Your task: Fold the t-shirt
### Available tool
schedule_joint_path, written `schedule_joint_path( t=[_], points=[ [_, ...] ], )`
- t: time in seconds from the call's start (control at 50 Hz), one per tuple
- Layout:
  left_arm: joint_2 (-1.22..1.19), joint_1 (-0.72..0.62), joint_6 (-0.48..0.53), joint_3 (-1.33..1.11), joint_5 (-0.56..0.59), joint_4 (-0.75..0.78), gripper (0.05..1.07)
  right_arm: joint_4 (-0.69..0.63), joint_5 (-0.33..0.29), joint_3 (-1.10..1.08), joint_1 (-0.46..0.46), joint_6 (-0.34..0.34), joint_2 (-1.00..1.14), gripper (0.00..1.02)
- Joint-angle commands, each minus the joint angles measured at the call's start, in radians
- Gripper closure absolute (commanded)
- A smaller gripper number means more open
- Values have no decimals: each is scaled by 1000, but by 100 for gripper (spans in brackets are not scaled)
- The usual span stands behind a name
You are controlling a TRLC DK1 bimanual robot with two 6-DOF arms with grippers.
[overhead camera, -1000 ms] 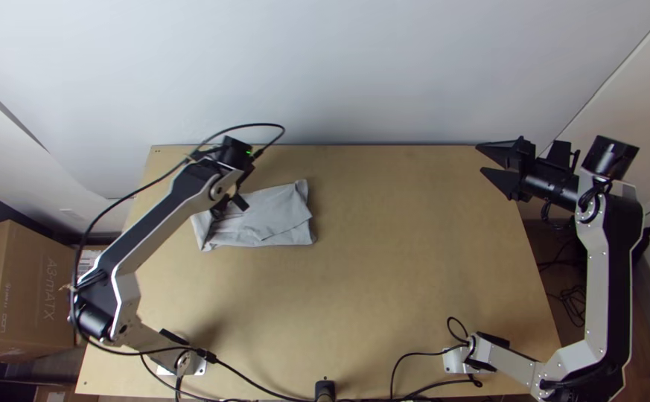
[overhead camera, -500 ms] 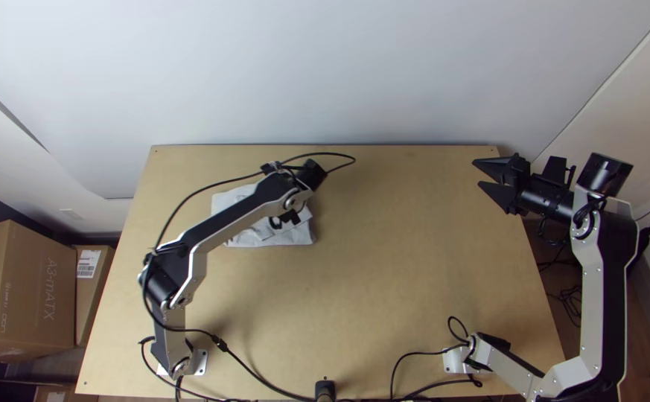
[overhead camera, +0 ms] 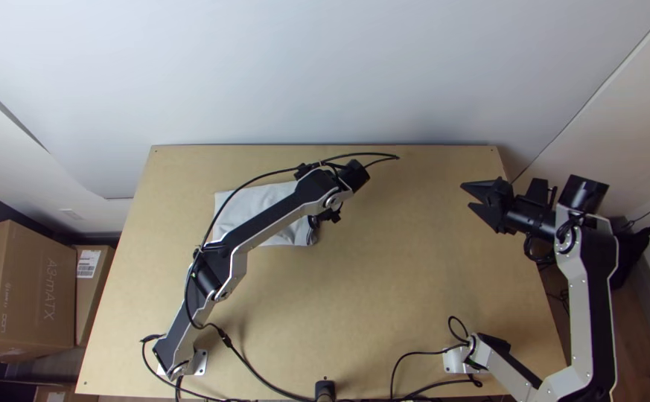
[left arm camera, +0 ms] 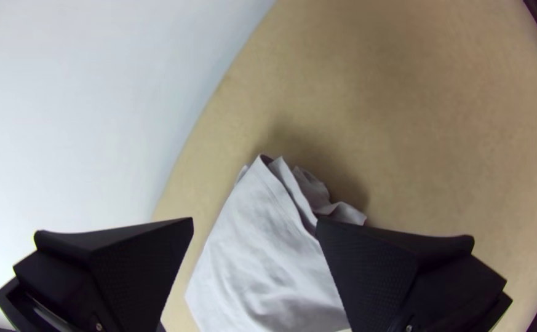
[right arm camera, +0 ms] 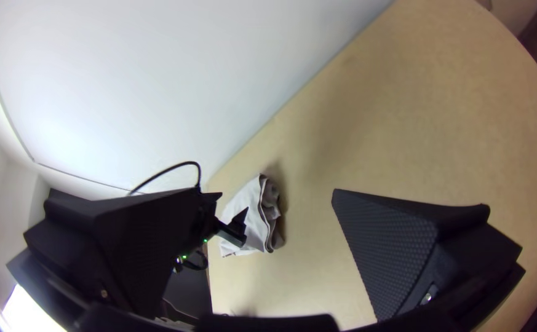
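The grey t-shirt lies folded into a compact, roughly rectangular bundle on the left half of the table, partly under the left arm. My left gripper is over the bundle's right end. In the left wrist view it stands open above the t-shirt, whose layered, ruffled edge lies by one finger. My right gripper is well to the right of the cloth, near the table's right side. In the right wrist view this gripper is open with nothing held; the t-shirt lies farther off.
The wooden table has bare surface between the cloth and the right gripper. A wall rises behind its far edge. Cables run along the near edge, and cardboard boxes stand left of the table.
My left arm has swept right, from the bundle's left part to its right end. The cloth's left end now reaches less far left. My right gripper has shifted slightly left and nearer the table's near edge.
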Motion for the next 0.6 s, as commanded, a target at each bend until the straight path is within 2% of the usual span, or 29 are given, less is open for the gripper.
schedule_joint_path(
  t=[0.0, 0.04, 0.16, 0.28, 0.46, 0.58],
  points=[
    [-90, 38, -49, 27, 21, 13, 10, 38, 6, -84, 47, -20, 3, 4],
    [-114, 56, -61, 27, 52, 10, 10, 55, 8, -113, 90, -20, 17, 4],
    [-212, 130, -129, 21, 265, -7, 10, 117, 34, -166, 255, -17, 89, 4],
    [-307, 216, -193, 18, 434, -28, 10, 197, 108, -167, 419, -11, 184, 4],
    [-458, 374, -236, -31, 572, -60, 10, 321, 183, -94, 589, 6, 362, 4],
    [-557, 493, -231, -88, 622, -88, 10, 334, 204, 11, 682, 14, 514, 4]
  ],
)
